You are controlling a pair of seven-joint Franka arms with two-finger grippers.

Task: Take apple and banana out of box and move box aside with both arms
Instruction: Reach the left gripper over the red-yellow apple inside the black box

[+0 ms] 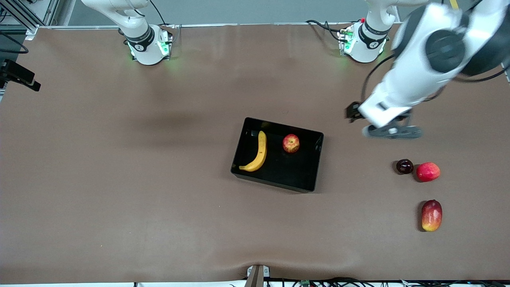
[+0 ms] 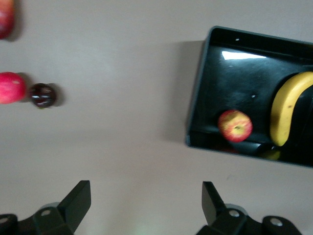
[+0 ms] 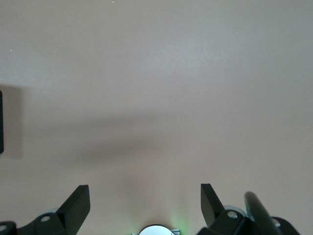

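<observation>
The black box (image 1: 312, 159) stands in the middle of the table. The yellow banana (image 1: 259, 153) and the red apple (image 1: 291, 143) lie in it, apart from each other. In the left wrist view the box (image 2: 200, 98) shows with the apple (image 2: 235, 126) and the banana (image 2: 286, 107) inside. My left gripper (image 1: 392, 130) hangs open and empty over bare table between the box and the loose fruits; its jaws (image 2: 146, 188) stand wide apart. My right gripper (image 3: 145, 191) is open and empty over bare table by its own base; it is at the far left edge of the front view.
A dark purple fruit (image 1: 405, 166), a pinkish-red fruit (image 1: 428, 172) and a mango (image 1: 432, 215) lie on the table toward the left arm's end, the mango nearest the front camera. The purple fruit (image 2: 42, 95) and the pinkish-red one (image 2: 10, 87) also show in the left wrist view.
</observation>
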